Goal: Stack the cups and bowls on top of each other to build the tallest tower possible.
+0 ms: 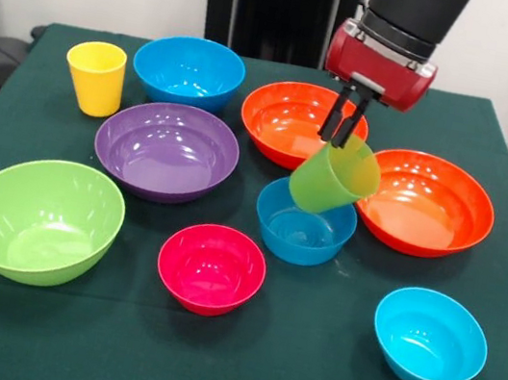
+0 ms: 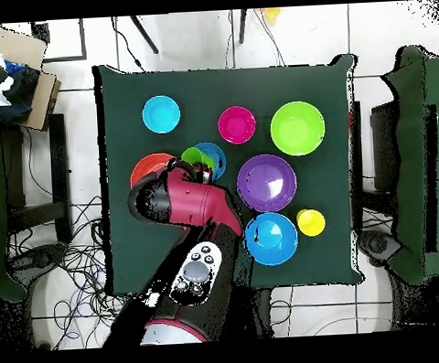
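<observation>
At far left of the front view sits the large lime green glossy plastic bowl (image 1: pixel 41 219), upright on the dark green table cloth (image 1: pixel 301 374). Behind it stands the yellow tapered plastic cup (image 1: pixel 95 77), upright, with the larger blue plastic bowl (image 1: pixel 188 71) just beside it. The purple plastic bowl (image 1: pixel 166 150) lies in front of these. The small pink-red plastic bowl (image 1: pixel 211 268) rests nearer the front edge. At centre, the smaller blue plastic bowl (image 1: pixel 304 223) sits below the light green tapered plastic cup (image 1: pixel 334 175), which is tilted, raised, mouth turned to the right. The red and black gripper (image 1: pixel 347 118) has its dark fingers closed over the cup's rim. Two large orange plastic bowls (image 1: pixel 290 118) (image 1: pixel 424 203) flank the cup, apart. The small cyan plastic bowl (image 1: pixel 429 336) stands alone at right.
</observation>
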`<state>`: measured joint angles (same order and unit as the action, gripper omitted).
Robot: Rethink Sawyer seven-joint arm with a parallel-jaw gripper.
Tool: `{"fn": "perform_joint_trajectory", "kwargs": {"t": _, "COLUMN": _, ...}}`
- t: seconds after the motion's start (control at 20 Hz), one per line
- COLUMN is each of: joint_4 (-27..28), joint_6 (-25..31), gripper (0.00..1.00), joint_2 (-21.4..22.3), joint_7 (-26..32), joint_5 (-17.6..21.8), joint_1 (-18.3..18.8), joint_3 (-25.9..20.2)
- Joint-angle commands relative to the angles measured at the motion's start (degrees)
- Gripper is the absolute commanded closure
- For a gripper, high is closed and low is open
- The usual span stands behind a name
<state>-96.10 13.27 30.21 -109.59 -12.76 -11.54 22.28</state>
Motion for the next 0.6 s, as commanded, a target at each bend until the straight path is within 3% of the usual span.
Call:
{"fn": "perform_joint_trajectory", "kwargs": {"t": 0.05, "joint_4": -4.7, "joint_6": -1.8, "gripper": 1.00, "joint_2": 0.6, "joint_7": -2.3, "joint_5": 5.4, "joint_1": 1.8, "joint_3": -9.4}}
{"fn": "perform_joint_trajectory", "kwargs": {"t": 0.6, "joint_4": -4.2, "joint_6": -0.2, "gripper": 1.00, "joint_2": 0.8, "joint_7": -4.2, "joint_5": 5.6, "joint_1": 0.9, "joint_3": -9.0}}
